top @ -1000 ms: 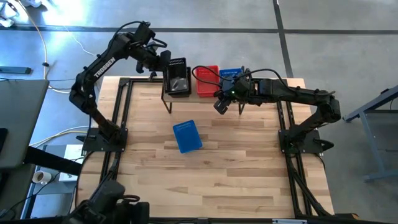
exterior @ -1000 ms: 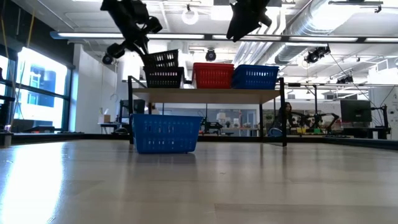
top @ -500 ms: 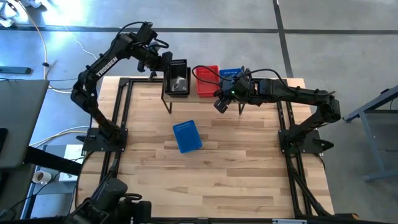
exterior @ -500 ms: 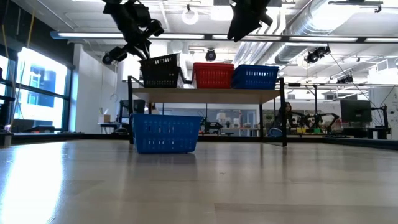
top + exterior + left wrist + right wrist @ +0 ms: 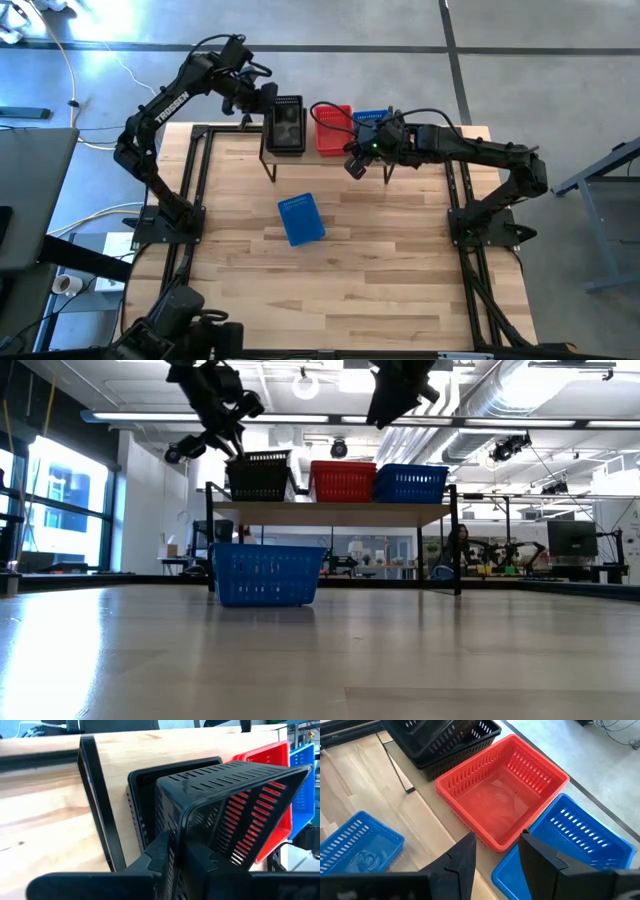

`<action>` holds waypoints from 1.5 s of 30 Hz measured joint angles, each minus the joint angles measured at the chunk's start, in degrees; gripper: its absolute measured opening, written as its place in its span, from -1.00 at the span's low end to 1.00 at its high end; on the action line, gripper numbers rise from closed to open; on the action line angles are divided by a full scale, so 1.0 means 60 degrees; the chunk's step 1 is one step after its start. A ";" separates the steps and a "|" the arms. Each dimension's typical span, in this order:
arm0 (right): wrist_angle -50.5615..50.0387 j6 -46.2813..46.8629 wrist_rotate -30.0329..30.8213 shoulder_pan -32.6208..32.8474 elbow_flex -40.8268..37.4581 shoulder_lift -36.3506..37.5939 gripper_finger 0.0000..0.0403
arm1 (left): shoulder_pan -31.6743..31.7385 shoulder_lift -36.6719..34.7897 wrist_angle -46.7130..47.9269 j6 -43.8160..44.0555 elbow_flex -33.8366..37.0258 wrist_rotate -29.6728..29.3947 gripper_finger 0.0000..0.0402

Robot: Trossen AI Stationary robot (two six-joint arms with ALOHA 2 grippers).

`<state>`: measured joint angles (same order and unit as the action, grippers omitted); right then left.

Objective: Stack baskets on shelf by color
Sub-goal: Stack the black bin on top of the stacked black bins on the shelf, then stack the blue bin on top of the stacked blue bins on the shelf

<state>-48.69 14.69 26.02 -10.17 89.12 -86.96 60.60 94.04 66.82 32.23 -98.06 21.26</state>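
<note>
My left gripper (image 5: 266, 104) is shut on a black basket (image 5: 287, 122) that sits slightly tilted in a second black basket (image 5: 139, 785) at the left end of the shelf (image 5: 335, 513). A red basket (image 5: 333, 130) stands in the middle of the shelf and a blue basket (image 5: 372, 120) at its right end. Another blue basket (image 5: 301, 218) rests on its base on the table. My right gripper (image 5: 353, 167) hovers open over the shelf's near edge, by the red basket (image 5: 502, 802). My left gripper (image 5: 177, 851) pinches a mesh wall of the upper black basket near a corner (image 5: 172, 822) between its two fingers. It comes from the table's left, slanting down. The basket is nested in the lower black basket, slightly tilted.
The shelf's thin black legs (image 5: 270, 172) stand on the table's far part. A black frame rail (image 5: 205, 170) runs along the left side, another along the right. Bare tabletop (image 5: 400, 270) lies around and in front of the blue basket.
My left gripper moved down and slightly to the right, staying shut on the black basket. The basket, which was tilted above the lower black one, has sunk into it and is now nearly level. The right arm stayed still.
</note>
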 joint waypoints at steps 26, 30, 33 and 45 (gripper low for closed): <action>-0.0080 0.0003 -0.0009 -0.0121 0.0000 -0.0004 -0.34 | 0.0160 -0.0048 -0.0206 -0.0260 0.0004 0.0035 -0.39; -0.0083 0.0078 -0.0161 -0.0124 0.0000 -0.0004 -0.34 | 0.0127 -0.0110 -0.0488 -0.0708 0.0004 0.0036 -0.40; -0.0103 0.0332 -0.0616 -0.0124 0.0000 -0.0004 -0.34 | -0.0020 -0.0245 -0.0850 -0.1016 0.0004 0.0038 -0.40; -0.0994 0.2746 -0.2068 -0.0113 0.0000 -0.0004 -0.34 | -0.1319 -0.1281 -0.1187 -0.3187 0.0007 0.0011 -0.40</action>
<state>-54.65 31.17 13.61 -10.85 89.12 -86.98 52.68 86.36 59.70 13.11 -98.02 21.32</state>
